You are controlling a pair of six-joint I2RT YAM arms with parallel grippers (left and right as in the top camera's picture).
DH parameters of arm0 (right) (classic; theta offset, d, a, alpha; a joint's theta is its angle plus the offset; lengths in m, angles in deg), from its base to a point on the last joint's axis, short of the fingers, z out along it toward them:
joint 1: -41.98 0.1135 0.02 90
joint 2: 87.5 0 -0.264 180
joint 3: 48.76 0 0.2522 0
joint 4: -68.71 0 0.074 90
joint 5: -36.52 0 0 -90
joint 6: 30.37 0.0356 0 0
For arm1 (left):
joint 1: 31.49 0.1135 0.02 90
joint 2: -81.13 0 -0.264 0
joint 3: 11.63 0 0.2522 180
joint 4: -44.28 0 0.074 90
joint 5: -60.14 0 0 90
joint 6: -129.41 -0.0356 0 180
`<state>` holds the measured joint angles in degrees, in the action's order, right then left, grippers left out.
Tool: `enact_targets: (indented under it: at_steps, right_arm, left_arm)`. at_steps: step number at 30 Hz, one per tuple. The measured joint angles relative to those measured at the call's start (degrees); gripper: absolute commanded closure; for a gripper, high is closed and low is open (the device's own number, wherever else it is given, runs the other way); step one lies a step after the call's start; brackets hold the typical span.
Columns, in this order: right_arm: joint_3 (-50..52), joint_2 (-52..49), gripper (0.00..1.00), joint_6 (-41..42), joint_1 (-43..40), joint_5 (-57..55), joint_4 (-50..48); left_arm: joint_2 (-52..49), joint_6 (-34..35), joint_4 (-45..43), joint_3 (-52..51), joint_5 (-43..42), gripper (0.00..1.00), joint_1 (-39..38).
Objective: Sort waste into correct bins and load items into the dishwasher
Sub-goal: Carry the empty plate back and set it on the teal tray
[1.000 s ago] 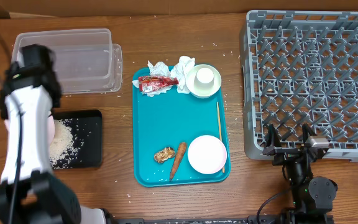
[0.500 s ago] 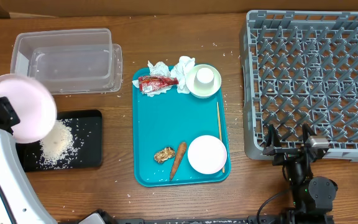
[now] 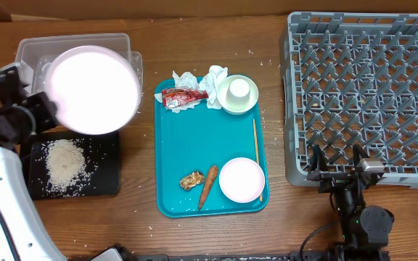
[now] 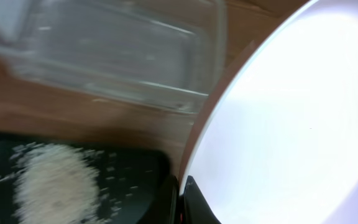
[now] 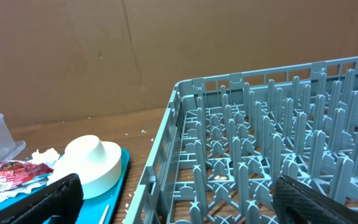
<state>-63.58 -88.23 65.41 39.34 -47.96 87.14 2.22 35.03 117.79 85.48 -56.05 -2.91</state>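
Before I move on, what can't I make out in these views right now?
Tub: overhead, the plate covers most of it; the left wrist view is blurred. Contents unclear.
Left gripper: its wrist view's bottom edge cuts it off; overhead, motion blurs its fingers.
Brown lump: too small overhead to identify.
Teal tray: mostly cut off in the right wrist view.

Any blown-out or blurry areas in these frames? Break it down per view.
Overhead: sharp except the blurred left gripper, but the large plate is blown out to flat white. Left wrist: background smeared, clear tub and rice soft, plate again overexposed. Right wrist: dish rack crisp and evenly lit.
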Motion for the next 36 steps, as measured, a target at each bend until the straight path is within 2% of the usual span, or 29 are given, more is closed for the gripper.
enact_targets:
  at_steps: [6,11,14,19,29,36]
  right_arm:
    - [0.0,0.0,0.0,0.0,0.0,0.0,0.0]
    - [0.0,0.0,0.0,0.0,0.0,0.0,0.0]
    - [0.0,0.0,0.0,0.0,0.0,0.0,0.0]
    - [0.0,0.0,0.0,0.0,0.0,0.0,0.0]
    - [0.0,0.0,0.0,0.0,0.0,0.0,0.0]
    - [0.0,0.0,0.0,0.0,0.0,0.0,0.0]
  left_arm:
    - [-1.3,0.0,0.0,0.0,-2.0,0.96,-11.5]
    - [-5.9,1.7,0.1,0.0,8.5,0.96,-22.8]
    - [-10.8,4.0,-0.3,0.0,14.1,0.96,-27.1]
    - [-18.3,6.0,-0.8,0.0,15.9,0.96,-30.4]
    - [-31.7,7.2,-1.2,0.0,12.7,0.96,-34.3]
    - [-35.9,7.3,-4.2,0.0,12.8,0.96,-34.8]
